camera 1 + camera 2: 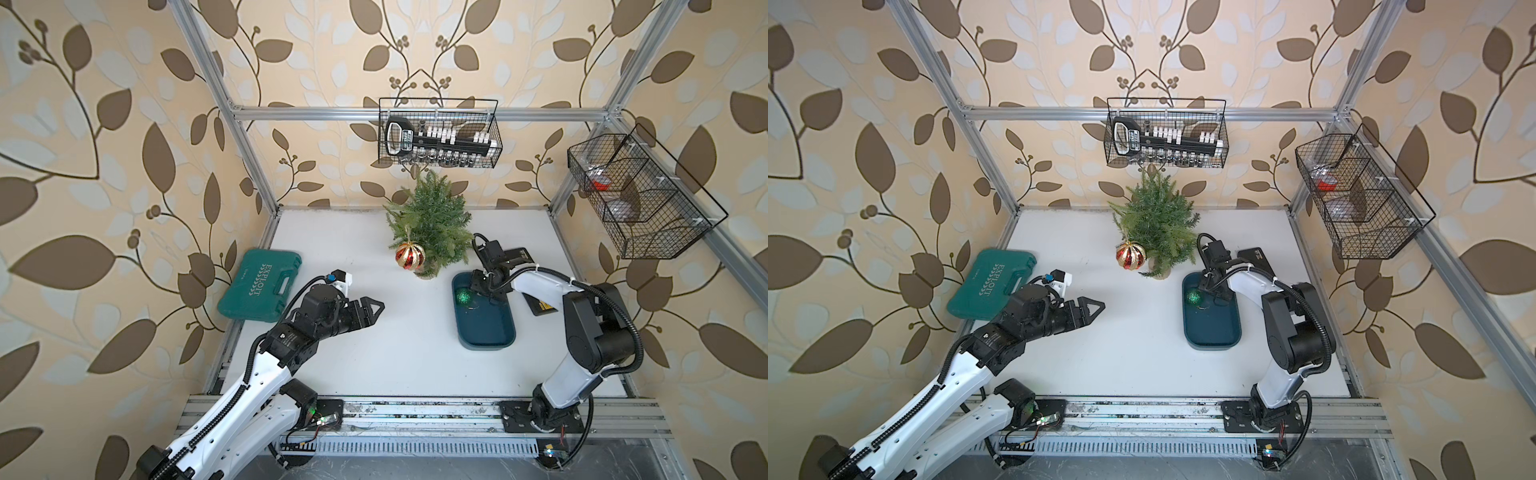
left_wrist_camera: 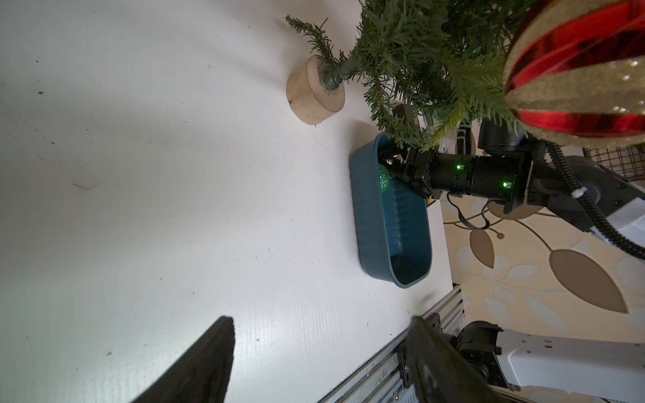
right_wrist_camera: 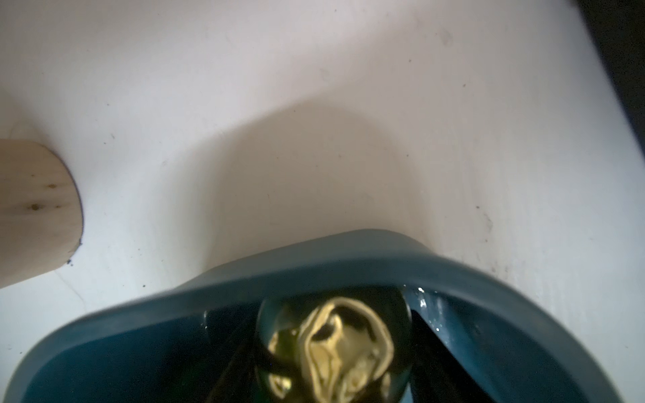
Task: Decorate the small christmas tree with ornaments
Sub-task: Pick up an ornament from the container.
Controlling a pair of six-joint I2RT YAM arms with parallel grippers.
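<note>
The small christmas tree (image 1: 432,220) (image 1: 1154,220) stands at the back middle on a round wooden base (image 2: 314,94). A red-and-gold striped ball (image 1: 409,255) (image 1: 1131,255) (image 2: 576,69) hangs from a front-left branch. A green glittery ball (image 1: 464,296) (image 1: 1193,296) (image 2: 384,179) lies in the teal tub (image 1: 486,328) (image 1: 1212,328). My right gripper (image 1: 478,286) (image 3: 331,331) reaches down into the tub's far end, closing on a shiny gold ball (image 3: 342,349) that is hidden in both top views. My left gripper (image 1: 374,309) (image 2: 321,319) hovers open and empty over the table, left of the tub.
A green tool case (image 1: 259,284) lies at the left table edge. Wire baskets (image 1: 440,133) (image 1: 640,195) hang on the back and right frame rails, the back one just above the treetop. A black-and-yellow flat item (image 1: 540,307) lies right of the tub.
</note>
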